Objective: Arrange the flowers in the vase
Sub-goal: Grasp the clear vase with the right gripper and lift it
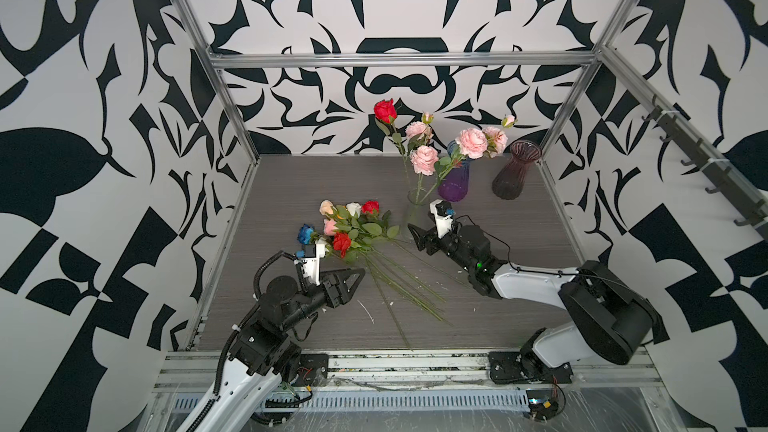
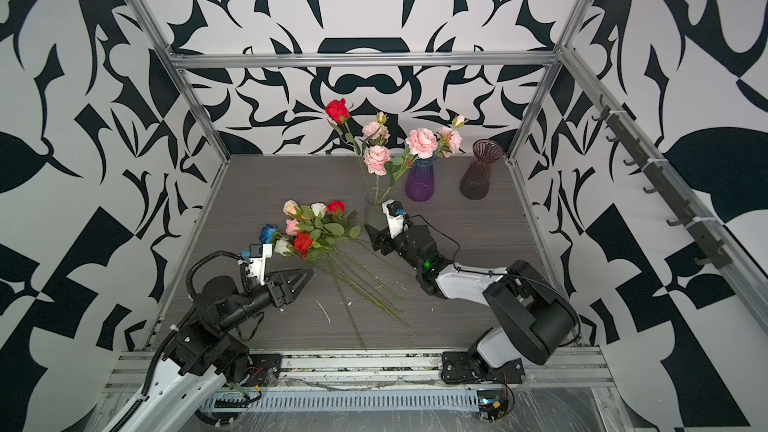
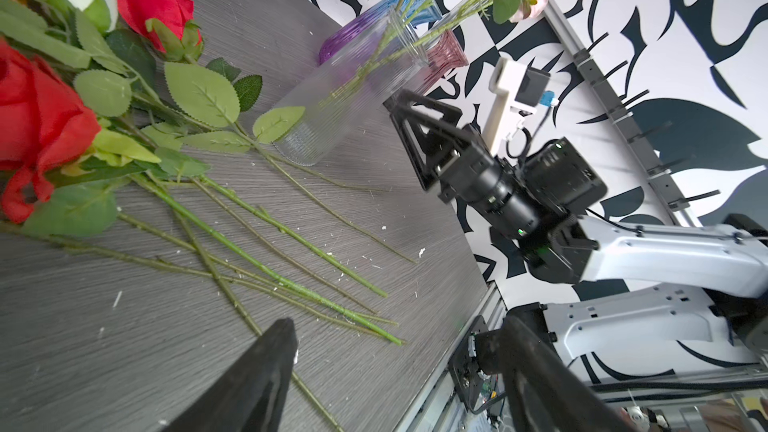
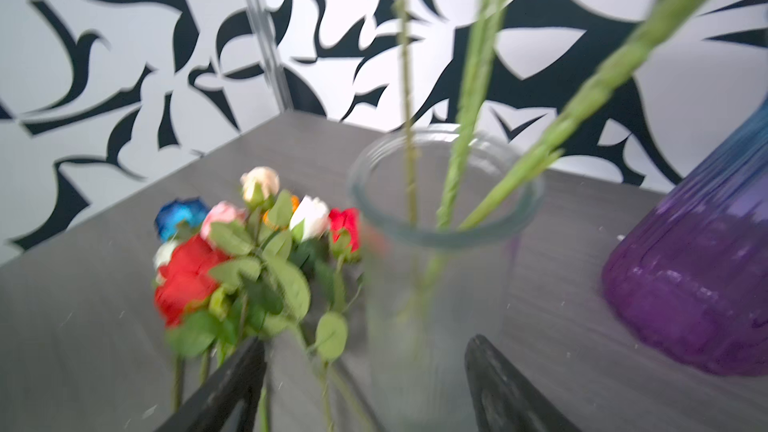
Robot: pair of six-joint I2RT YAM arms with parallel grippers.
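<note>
The flowers (image 1: 353, 228) lie partly as a loose bunch on the grey desk (image 1: 498, 313), between the left jaws and the right jaws. Its red, white, peach, pink and blue heads sit just beyond the left jaws. The long green stems (image 3: 266, 268) fan out across the desk in front of them.

The left jaws stand wide, and nothing is held. In the left wrist view both fingers (image 3: 257, 384) hover above the stem ends without touching them.

The rest of the flowers stand in a clear glass vase (image 1: 415, 214) directly ahead of the right jaws. A red rose (image 1: 385, 110) rises upright from it, and pink ruffled blooms (image 1: 424, 158) lean away to the far side. The right wrist view shows three stems passing through the vase's rim.

The right jaws are also spread wide and grip nothing. Their fingers (image 4: 232, 384) sit low, either side of the vase's lower body, in a blurred picture.

A purple vase (image 1: 454, 184) stands just beyond the clear one, and a dark red vase (image 1: 512, 174) stands farther off, beside it.
</note>
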